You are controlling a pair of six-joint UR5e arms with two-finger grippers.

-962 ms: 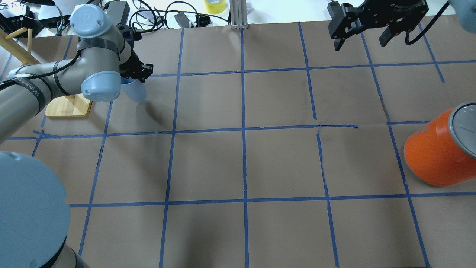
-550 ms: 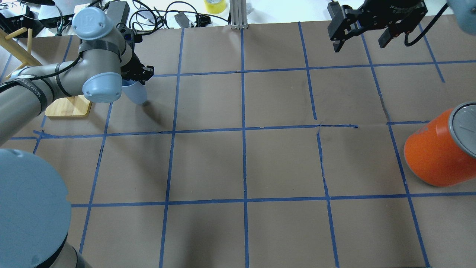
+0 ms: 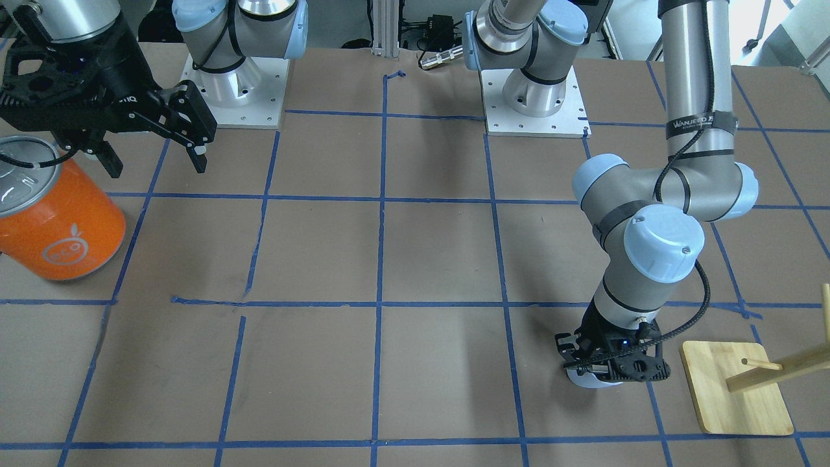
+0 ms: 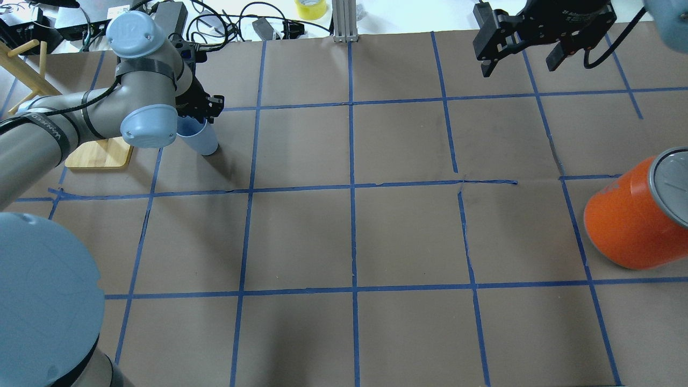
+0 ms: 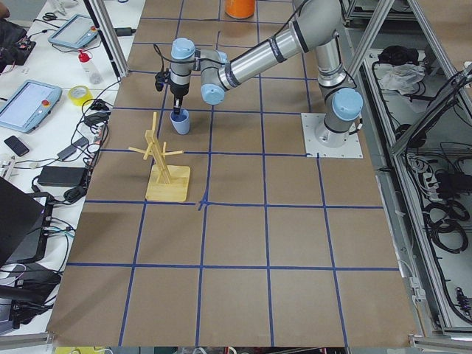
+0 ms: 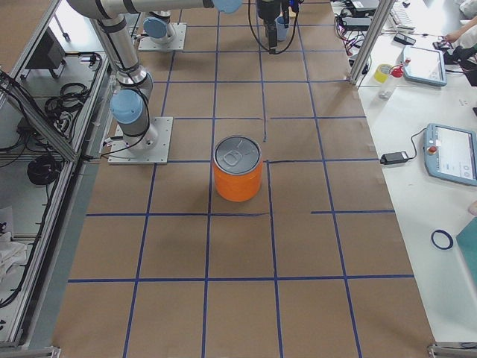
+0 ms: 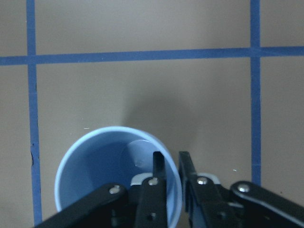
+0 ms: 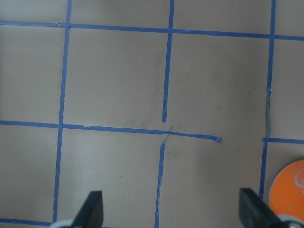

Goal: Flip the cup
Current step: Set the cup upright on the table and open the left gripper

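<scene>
The cup is a small pale blue tumbler, upright with its mouth up, at the table's far left. My left gripper is opening at its rim. In the left wrist view one finger is inside the cup and the other outside, with the wall loose between them. The cup's base looks to be at the paper, below the gripper. My right gripper is open and empty, high over the far right, well away from the cup.
A big orange can with a silver lid stands at the right edge. A wooden rack on a bamboo base stands just left of the cup. Blue tape lines grid the brown paper. Cables and a tape roll lie beyond the far edge.
The cup and my left gripper have barely moved. The right gripper has barely moved.
</scene>
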